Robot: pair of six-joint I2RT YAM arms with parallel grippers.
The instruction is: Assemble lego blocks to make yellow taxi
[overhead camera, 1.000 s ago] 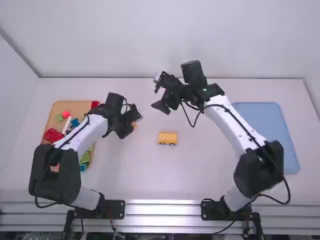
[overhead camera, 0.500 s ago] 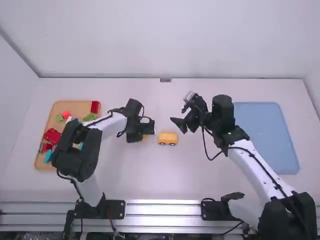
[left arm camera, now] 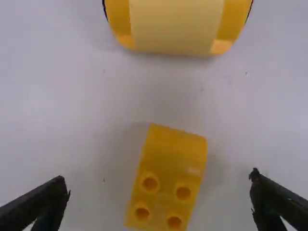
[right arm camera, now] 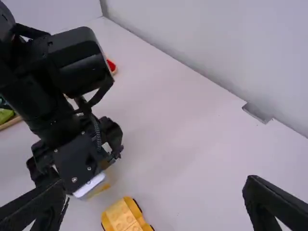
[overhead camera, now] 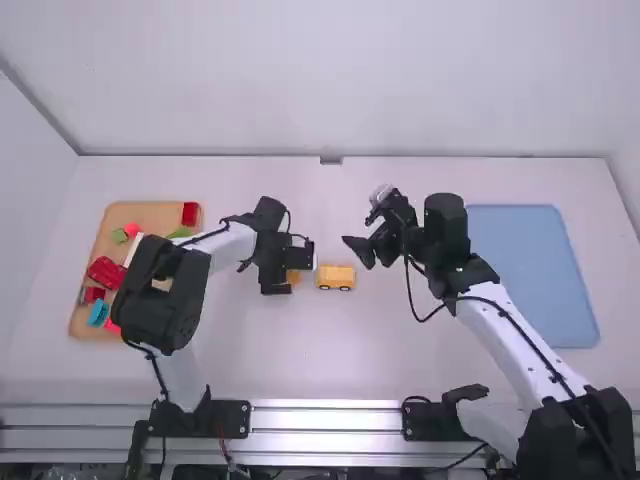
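Note:
My left gripper [overhead camera: 290, 268] is low over the table, just left of the yellow car [overhead camera: 335, 277] with black wheels. In the left wrist view, my left gripper [left arm camera: 159, 204] stands open around a yellow sloped block [left arm camera: 168, 178] with several studs, touching neither side of it; the car's rounded end [left arm camera: 175, 24] lies a short gap beyond. To the right of the car and higher up is my right gripper [overhead camera: 362, 240]; in the right wrist view my right gripper [right arm camera: 155, 204] is open and empty, with the studded car [right arm camera: 126, 216] beyond its fingers.
A wooden tray [overhead camera: 125, 213] of loose red, green, blue and white blocks lies at the left, partly under the left arm. A blue tray [overhead camera: 535, 270] lies at the right. A small metal piece [overhead camera: 331, 160] sits at the back wall.
The left gripper has travelled right from beside the wooden tray to near the car. My right arm has drawn back toward the right and its base. The car stayed put.

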